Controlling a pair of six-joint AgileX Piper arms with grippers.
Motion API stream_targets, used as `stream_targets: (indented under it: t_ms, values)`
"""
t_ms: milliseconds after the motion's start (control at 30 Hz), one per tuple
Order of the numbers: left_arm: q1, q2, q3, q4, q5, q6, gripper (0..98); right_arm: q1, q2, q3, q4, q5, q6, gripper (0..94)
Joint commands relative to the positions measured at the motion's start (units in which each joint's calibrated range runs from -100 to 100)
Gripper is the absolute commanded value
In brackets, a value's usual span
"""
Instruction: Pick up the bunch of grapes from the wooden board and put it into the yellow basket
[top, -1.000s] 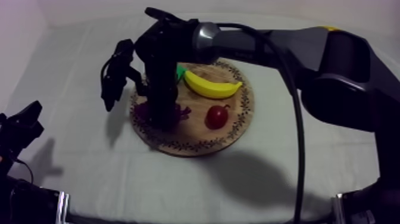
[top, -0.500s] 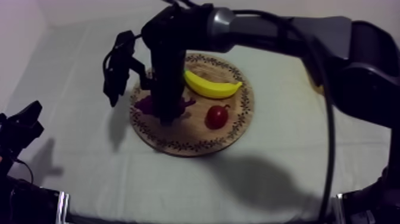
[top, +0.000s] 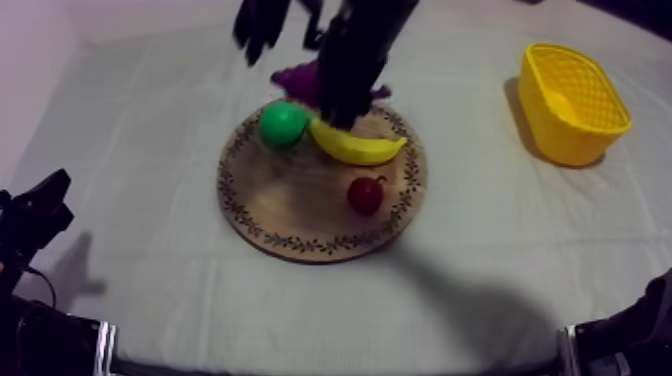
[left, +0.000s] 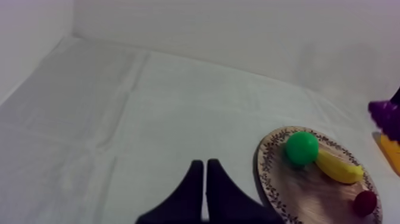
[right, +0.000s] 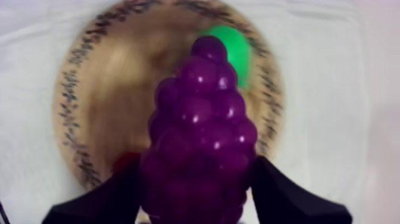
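Note:
My right gripper (top: 340, 100) hangs above the far edge of the round wooden board (top: 290, 205), shut on the purple bunch of grapes (top: 300, 78). In the right wrist view the grapes (right: 202, 137) sit between the two black fingers (right: 286, 196), well above the board (right: 101, 107). The yellow basket (top: 572, 100) stands at the far right of the table, apart from the gripper. My left gripper (top: 40, 205) rests low at the left; its fingers (left: 204, 182) lie together as a narrow wedge.
On the board lie a round green thing (top: 283, 122), a banana (top: 355, 145) and a small red fruit (top: 365, 193). From the left wrist I see the board (left: 280, 184), the green thing (left: 301, 148) and the banana (left: 339, 167). Bare cloth lies between board and basket.
My right gripper has lifted the grapes off the board and carried them up and toward the far side. The arm has drawn back, uncovering the green thing and the basket.

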Motion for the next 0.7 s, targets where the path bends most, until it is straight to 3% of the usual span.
stream_targets:
  t_ms: [0, 433, 667]
  values:
    - [-0.01, 0.00, -0.04, -0.04, -0.03, -0.01, 0.1, 2.36, -5.22, 2.10, 1.32, -2.13, -0.92, 36.8]
    - [-0.01, 0.00, -0.04, -0.04, -0.03, -0.01, 0.1, 16.64, -16.95, 8.18, 6.57, -9.99, -5.69, 37.7]
    - [-0.01, 0.00, -0.04, -0.04, -0.03, -0.01, 0.1, 25.13, -17.94, 8.54, 7.93, -13.36, -8.63, 38.3]
